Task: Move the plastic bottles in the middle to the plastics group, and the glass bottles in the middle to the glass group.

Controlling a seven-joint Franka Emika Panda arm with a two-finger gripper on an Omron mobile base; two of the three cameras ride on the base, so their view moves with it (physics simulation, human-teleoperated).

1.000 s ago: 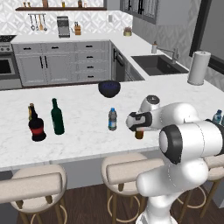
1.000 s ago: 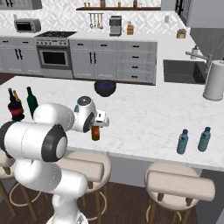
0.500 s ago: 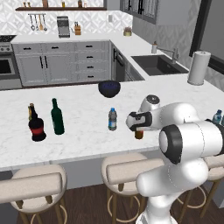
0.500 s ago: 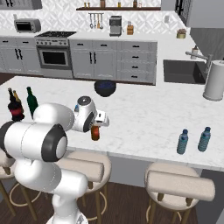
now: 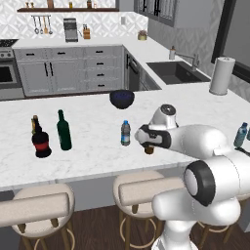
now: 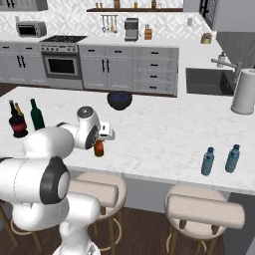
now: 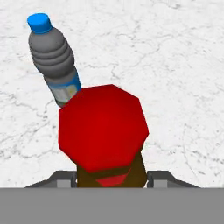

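An amber-brown bottle with a red top [image 7: 103, 127] hangs just above the white marble island, and my gripper [image 7: 111, 180] is shut on its body from above. The same amber bottle [image 5: 149, 149] [image 6: 99, 148] shows under my gripper [image 5: 146, 139] [image 6: 102, 135] near the island's front edge. Just left of it stands a small clear water bottle [image 5: 125, 133] [image 7: 57, 61] with a blue label band. Further left, the tall dark green bottle [image 5: 63, 131] [image 6: 36, 114] stands beside the squat black red-labelled bottle [image 5: 41, 144] [image 6: 19, 124] and a slim brown bottle [image 5: 35, 124]. Two light blue plastic bottles [image 6: 207, 161] [image 6: 232, 158] stand at the right end.
A dark bowl [image 5: 121, 98] [image 6: 119, 100] sits at the island's far side. A paper towel roll [image 5: 220, 75] [image 6: 244, 92] stands by the sink at the right. Stools line the near edge below the island.
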